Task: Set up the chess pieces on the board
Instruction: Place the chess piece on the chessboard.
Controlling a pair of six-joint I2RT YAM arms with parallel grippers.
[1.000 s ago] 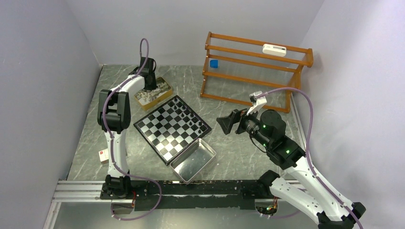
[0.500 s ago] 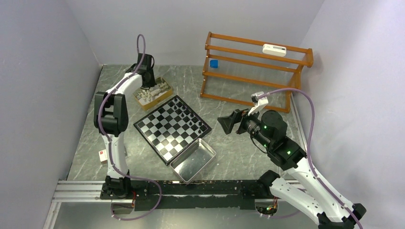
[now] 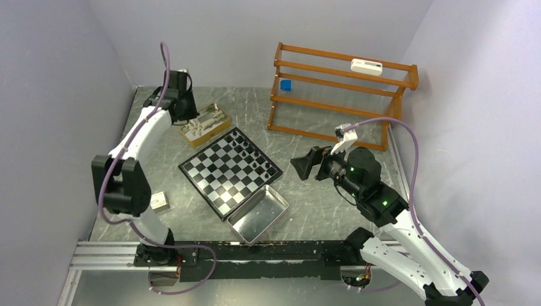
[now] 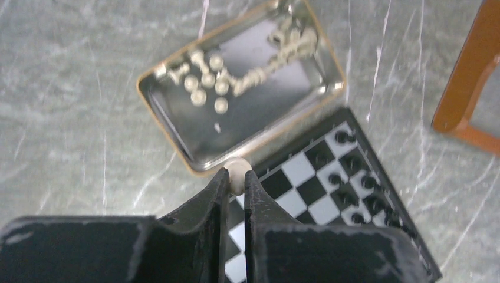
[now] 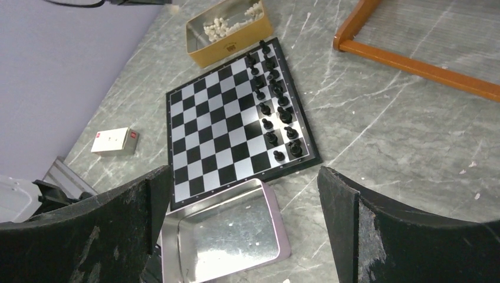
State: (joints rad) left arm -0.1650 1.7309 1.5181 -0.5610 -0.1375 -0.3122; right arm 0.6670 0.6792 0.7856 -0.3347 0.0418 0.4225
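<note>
The board (image 3: pixel 228 171) lies mid-table, with black chess pieces (image 3: pixel 256 159) in two rows along its right side. Cream pieces (image 3: pixel 205 121) lie in a gold box (image 3: pixel 214 132) behind the board. My left gripper (image 3: pixel 189 116) hovers at the box's near left edge. In the left wrist view it (image 4: pixel 236 180) is shut on one round-topped cream piece (image 4: pixel 237 171), above the box's rim (image 4: pixel 177 158) and the board's corner (image 4: pixel 306 177). My right gripper (image 3: pixel 301 167) is open and empty to the right of the board. Its wrist view (image 5: pixel 243 183) looks down on the board (image 5: pixel 224 132).
An empty metal tray (image 3: pixel 258 213) touches the board's near corner and also shows in the right wrist view (image 5: pixel 224 236). A wooden rack (image 3: pixel 338 89) stands at the back right. A small white and red box (image 3: pixel 158 202) lies near the left arm's base.
My left arm has swung out to the left. Its gripper has come up out of the gold box, now shut on a cream piece. The right arm has not moved.
</note>
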